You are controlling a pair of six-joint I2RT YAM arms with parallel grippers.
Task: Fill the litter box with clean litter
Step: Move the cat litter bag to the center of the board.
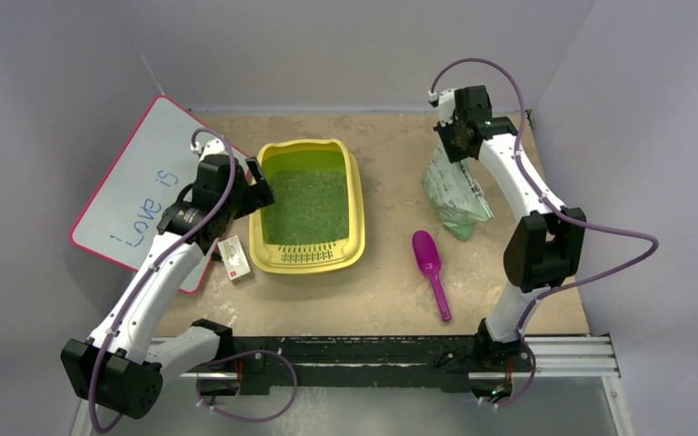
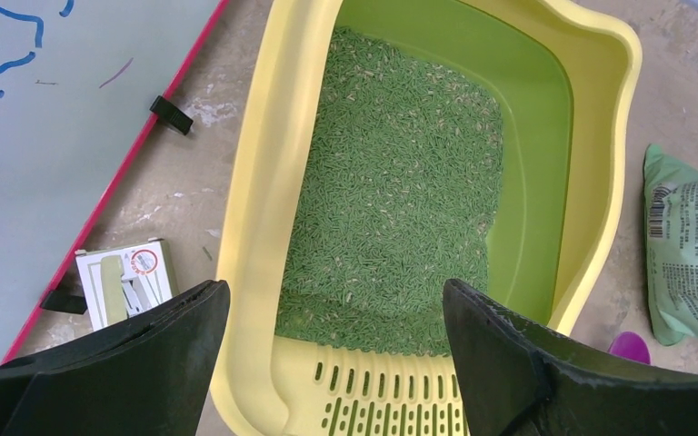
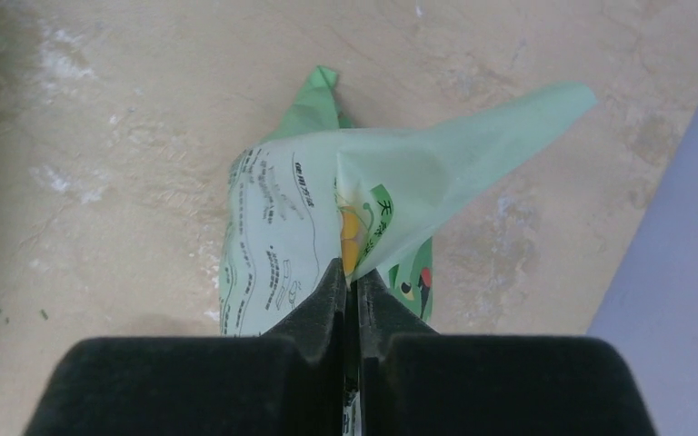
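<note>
The yellow litter box (image 1: 356,209) stands mid-table with its slotted grate strip at the near end. Green clean litter (image 1: 306,207) covers its floor; it also shows in the left wrist view (image 2: 400,191). My left gripper (image 1: 256,186) hovers open over the box's left rim (image 2: 250,245), its jaws wide apart and empty. My right gripper (image 1: 448,136) at the far right is shut on the top edge of the pale green printed bag (image 1: 454,193), which hangs down onto the table. The right wrist view shows the bag (image 3: 282,227) pinched between the closed fingers.
A purple scoop (image 1: 431,265) lies right of the box. A white board with pink edge (image 1: 136,191) leans at the left. A small white carton (image 1: 234,258) lies beside the box's near left corner. Grey walls enclose the table.
</note>
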